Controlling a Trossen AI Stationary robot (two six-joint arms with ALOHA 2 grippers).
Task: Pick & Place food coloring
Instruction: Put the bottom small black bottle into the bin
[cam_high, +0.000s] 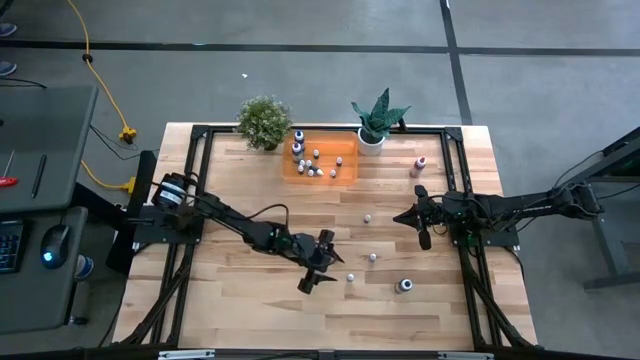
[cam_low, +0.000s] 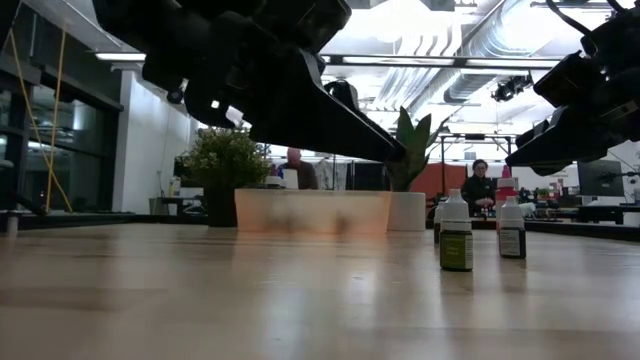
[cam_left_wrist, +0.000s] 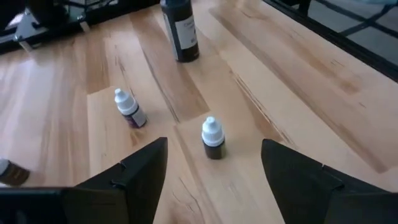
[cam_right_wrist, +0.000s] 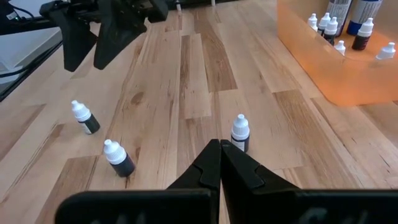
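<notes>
Small white-capped food coloring bottles stand upright on the wooden table. One (cam_left_wrist: 212, 138) (cam_high: 351, 277) stands just ahead of my left gripper (cam_left_wrist: 214, 145) (cam_high: 332, 266), in line with the gap between its open fingers, untouched. Another small one (cam_left_wrist: 129, 109) (cam_high: 373, 257) and a bigger dark bottle (cam_left_wrist: 180, 31) (cam_high: 403, 286) stand beyond it. My right gripper (cam_right_wrist: 219, 157) (cam_high: 402, 216) waits shut at the right, with a small bottle (cam_right_wrist: 240, 132) in front of it. A pink bottle (cam_high: 419, 165) stands far right.
An orange tray (cam_high: 345, 168) at the table's far middle holds several bottles. Two potted plants (cam_high: 264, 121) (cam_high: 378, 122) flank it at the far edge. A black frame (cam_high: 190, 180) runs around the table. People show in the room behind.
</notes>
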